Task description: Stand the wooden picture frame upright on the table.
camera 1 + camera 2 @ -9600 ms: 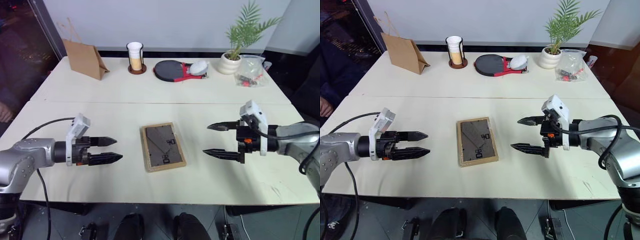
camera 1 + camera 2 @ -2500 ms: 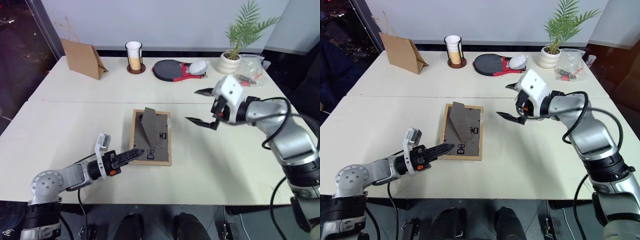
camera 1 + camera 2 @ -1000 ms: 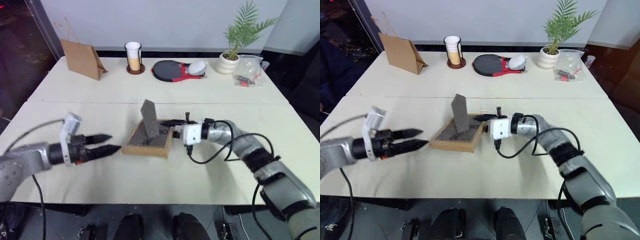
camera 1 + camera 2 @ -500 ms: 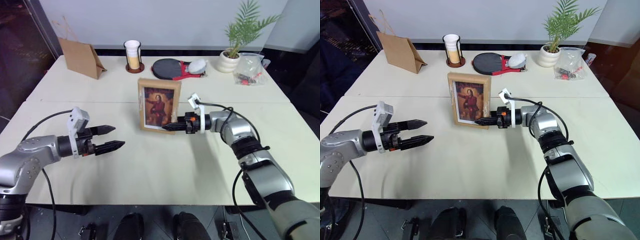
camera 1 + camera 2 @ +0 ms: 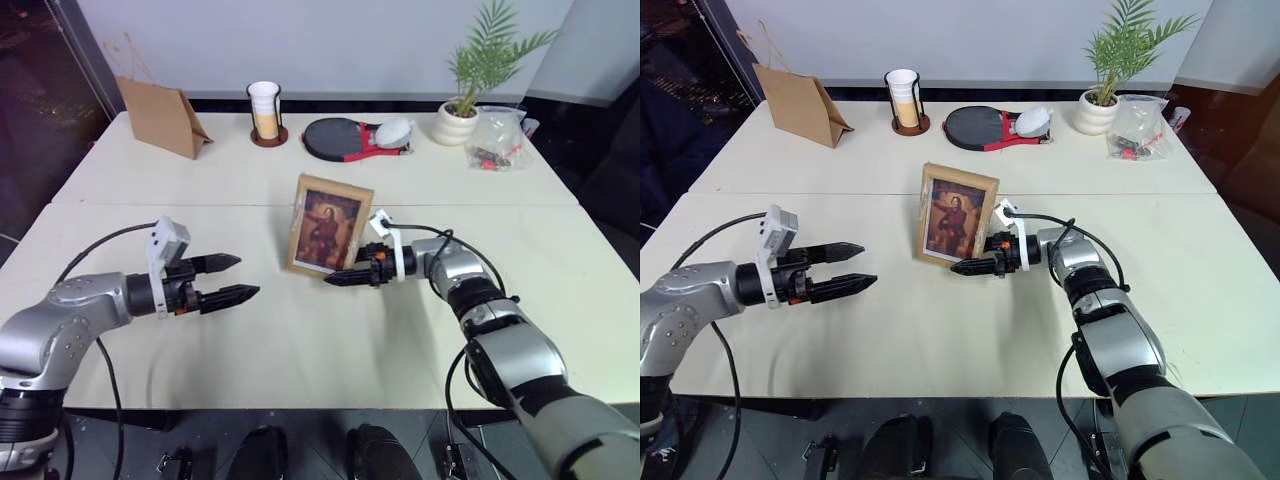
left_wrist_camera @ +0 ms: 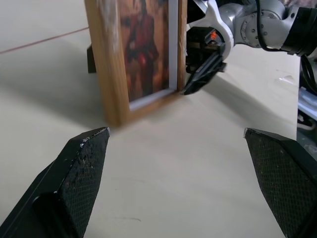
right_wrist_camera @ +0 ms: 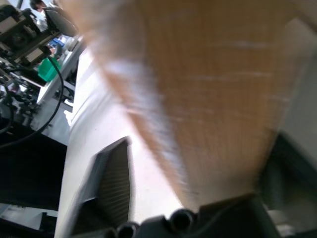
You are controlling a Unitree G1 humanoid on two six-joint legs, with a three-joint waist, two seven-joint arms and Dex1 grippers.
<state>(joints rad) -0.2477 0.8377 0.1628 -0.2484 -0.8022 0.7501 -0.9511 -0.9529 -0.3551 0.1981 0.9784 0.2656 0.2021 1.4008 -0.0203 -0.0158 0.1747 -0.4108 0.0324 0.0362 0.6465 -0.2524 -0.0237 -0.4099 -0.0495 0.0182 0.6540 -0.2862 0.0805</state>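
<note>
Figure: release phase of the standing step. The small rectangular light-wood picture frame point(image 5: 329, 226), its brownish portrait facing the robot, stands on its lower edge near the middle of the large pale cream table point(image 5: 330, 350), just on the near side of the seam line, leaning slightly back and turned a little to one side. The right gripper point(image 5: 343, 277) lies low at the frame's lower right corner, its two black fingers reaching along the bottom edge; the right wrist view shows one finger on either side of the wooden edge with a gap visible, so the jaws read as parted around the frame rather than clamped on it. Whether a finger touches the wood cannot be told. The left gripper point(image 5: 225, 280) hovers over bare tabletop well to the frame's left, its fingers spread wide and holding nothing; the left wrist view looks between them at the portrait and the right gripper beyond. Judged from this, the frame is upright and appears to rest on its own support, though the fold-out stand behind it is hidden. The next move calls for drawing the right fingers sideways off the corner without dragging or tipping the frame, while the left gripper keeps clear.
</note>
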